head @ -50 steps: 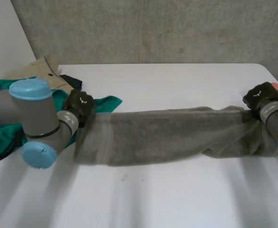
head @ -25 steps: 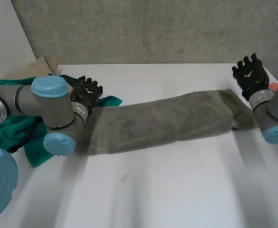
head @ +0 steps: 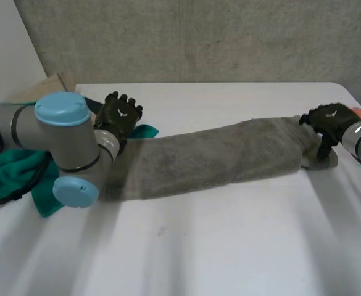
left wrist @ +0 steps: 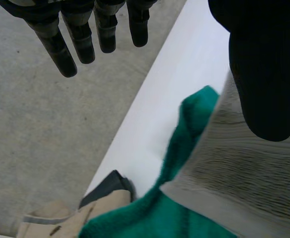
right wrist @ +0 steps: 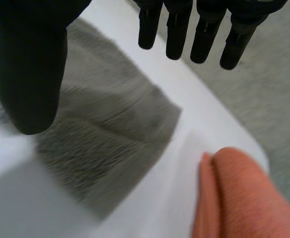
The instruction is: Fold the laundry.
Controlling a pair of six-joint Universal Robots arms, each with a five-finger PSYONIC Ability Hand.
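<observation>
Now my left hand and right hand are open.
Fingers straight, holding nothing, one at each end of the grey towel, which lies stretched across the table; a green cloth touches its left end.

Head view: we look down from behind and between the arms, across the white worktop to its far edge. Left wrist view: we sit close behind the left hand, facing the worktop's far edge. Right wrist view: close behind the right hand, facing a worktop edge too. Each wrist view shares one end of the grey towel with the head view.
</observation>
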